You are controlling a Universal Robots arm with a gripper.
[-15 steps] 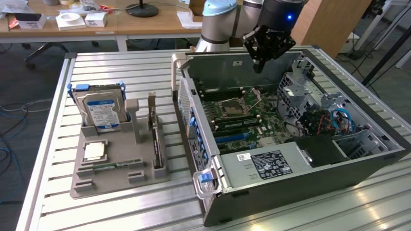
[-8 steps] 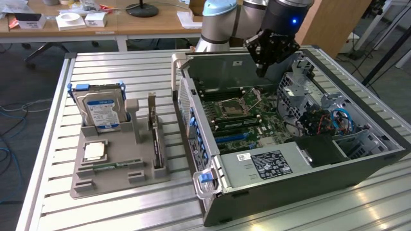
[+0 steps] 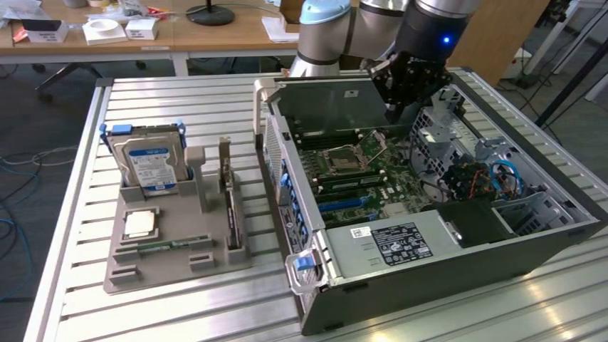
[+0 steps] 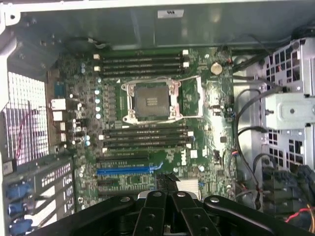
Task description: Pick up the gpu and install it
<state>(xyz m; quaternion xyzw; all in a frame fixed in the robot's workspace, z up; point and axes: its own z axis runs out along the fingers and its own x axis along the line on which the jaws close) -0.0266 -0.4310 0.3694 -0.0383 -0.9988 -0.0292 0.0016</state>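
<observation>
Black jaws hang together, empty, over the motherboard point(image 4: 147, 123) inside the open case point(image 3: 428, 285). The gpu point(image 3: 231, 206) seems to stand on edge in the grey holder point(image 3: 171, 265) on the bench point(image 3: 171, 100), just beside the case. Gripping it well needs a square hold and a straight lift.

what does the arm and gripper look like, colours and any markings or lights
The arm is built of silver-grey tubes with a pale blue joint cap. Its wrist end is black, with a small glowing blue light. The gripper is black too, made of jointed links; the wrist view shows round silver pins at their pivots.
</observation>
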